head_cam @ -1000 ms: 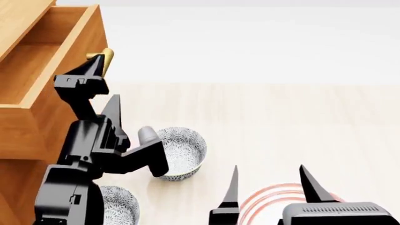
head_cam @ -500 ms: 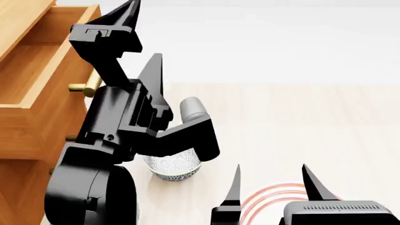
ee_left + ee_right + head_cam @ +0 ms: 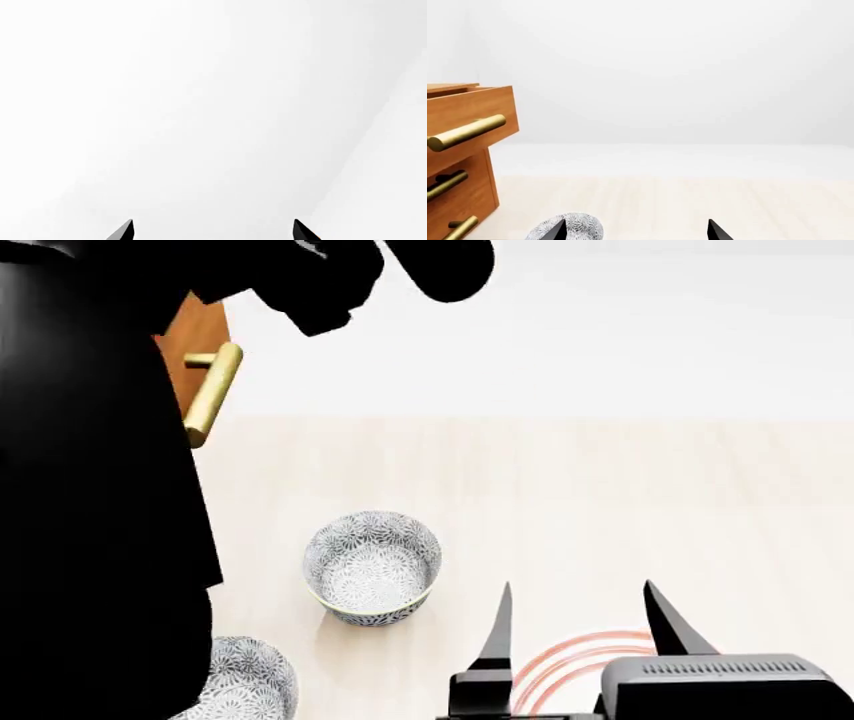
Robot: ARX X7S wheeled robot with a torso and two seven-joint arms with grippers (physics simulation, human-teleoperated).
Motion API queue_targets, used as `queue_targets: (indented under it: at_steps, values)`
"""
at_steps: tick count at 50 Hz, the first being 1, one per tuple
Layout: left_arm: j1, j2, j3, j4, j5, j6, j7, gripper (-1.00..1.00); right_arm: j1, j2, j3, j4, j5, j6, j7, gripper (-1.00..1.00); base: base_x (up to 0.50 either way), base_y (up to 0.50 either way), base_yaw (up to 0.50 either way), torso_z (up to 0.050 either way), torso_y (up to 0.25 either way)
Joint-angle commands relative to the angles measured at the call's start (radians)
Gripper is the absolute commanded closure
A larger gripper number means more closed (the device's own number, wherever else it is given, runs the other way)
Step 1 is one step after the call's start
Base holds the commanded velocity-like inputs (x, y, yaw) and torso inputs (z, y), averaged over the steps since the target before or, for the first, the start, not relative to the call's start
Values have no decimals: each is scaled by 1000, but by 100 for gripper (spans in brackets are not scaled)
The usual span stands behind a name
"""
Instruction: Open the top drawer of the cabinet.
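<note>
Top drawer stands pulled out from the cabinet, as we see in the right wrist view: its front juts forward past the fronts below it, and its brass handle lies across that front. Two lower handles show underneath on the cabinet face. In the head view we make out only a sliver of the drawer front and the same brass bar at the left, because our left arm rises close to the camera and blocks most of that side.

Our left gripper faces a blank white surface; its two black tips stand well apart with nothing between them, so we read it as spread wide and empty. Our right gripper sits low at the right of the head view, its fingers likewise parted and holding nothing, above a white plate with a red ring on the pale wooden table.

Two patterned bowls rest on the table: one bowl near the middle, and a second bowl closer to the left arm.
</note>
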Motion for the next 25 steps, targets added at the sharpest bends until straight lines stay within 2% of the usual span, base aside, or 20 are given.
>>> queue_targets:
  at_steps: [1,2,4,11,12,14,16,25]
  values:
    - [-237,1,-310,-136,-369,-144,65,-100,10,4,-8,20,-6,-8,-5,-100,0,0,0,0,0]
    - [-387,-99,-426,-286,-519,-144,-85,-100,12,3,-11,20,-7,-8,-5,-100,0,0,0,0,0]
    - [-483,-158,-481,-406,-819,-143,-385,-100,18,1,-13,22,-5,-5,-4,-100,0,0,0,0,0]
    - [-515,-214,-458,-530,-1869,-76,-1435,-100,29,-1,-20,41,-9,-12,-9,-100,0,0,0,0,0]
    - [-516,-222,-450,-534,-2019,-75,-1510,-100,33,-1,-19,43,-7,-9,-8,-100,0,0,0,0,0]
    - [-503,-242,-440,-549,-2269,-72,-1493,-100,30,-2,-22,48,-12,-18,-11,-100,0,0,0,0,0]
    - [-487,-245,-465,-581,-2288,-63,-1514,-100,33,-2,-23,53,-11,-17,-11,-100,0,0,0,0,0]
    - [-440,-281,-419,-622,-2246,-14,-1462,-100,34,-3,-31,66,-18,-24,-10,-100,0,0,0,0,0]
